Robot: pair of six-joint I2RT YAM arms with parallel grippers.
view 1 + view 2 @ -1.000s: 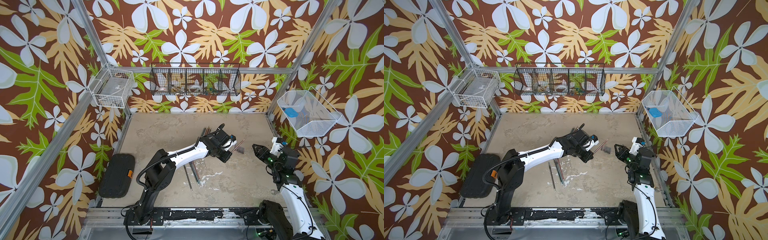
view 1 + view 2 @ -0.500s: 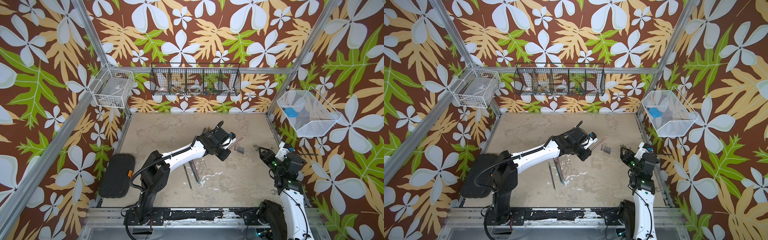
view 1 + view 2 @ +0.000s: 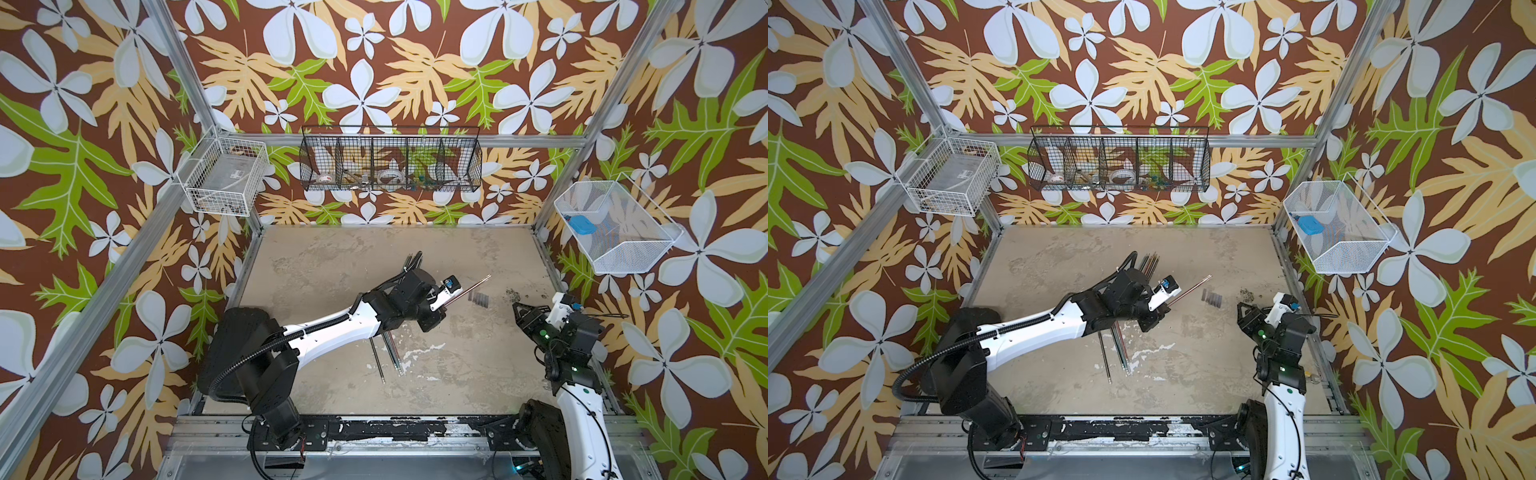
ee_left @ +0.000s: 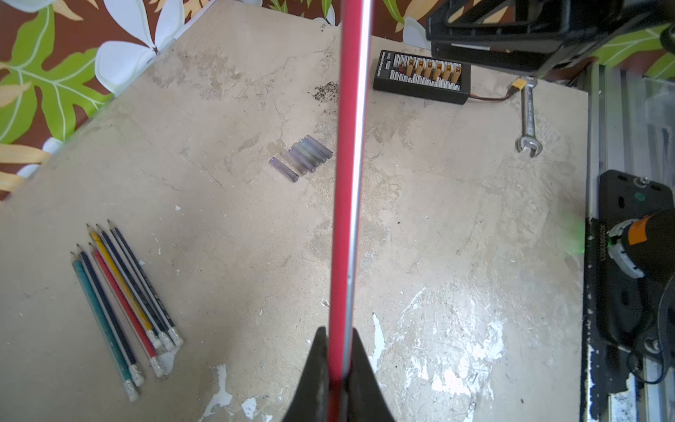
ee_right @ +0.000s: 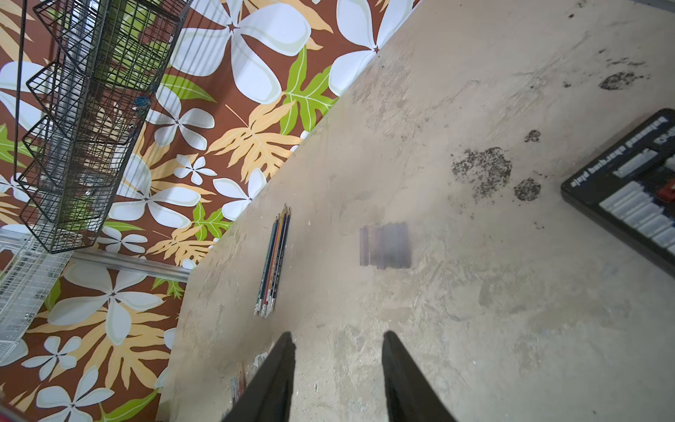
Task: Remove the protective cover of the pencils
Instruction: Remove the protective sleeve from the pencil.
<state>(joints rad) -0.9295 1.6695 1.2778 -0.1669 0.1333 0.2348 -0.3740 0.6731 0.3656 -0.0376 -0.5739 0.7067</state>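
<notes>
Left claw (image 4: 338,330) shifted with red pencil (image 4: 345,182) (above scuffed tabletop (image 4: 438,237)).

"What is this place, a workshop?"

"More of a robotics lab, I'd say, and this is a test cell. Look at the aluminium frame (image 3: 528,140) boxing it in, with printed leaf-and-flower panels (image 3: 365,95) for walls."

"And two machines inside."

"Yes, the left arm (image 3: 332,332) and the right arm (image 3: 577,399) sit on a base rail (image 3: 374,430) along the front of a stained, paint-flecked bench (image 3: 332,257). Wire baskets (image 3: 390,166) hang off the frame. A charging board (image 4: 420,82) and a spanner (image 4: 528,120) lie on the bench, with pencils (image 4: 124,303) lined up side by side."
</notes>
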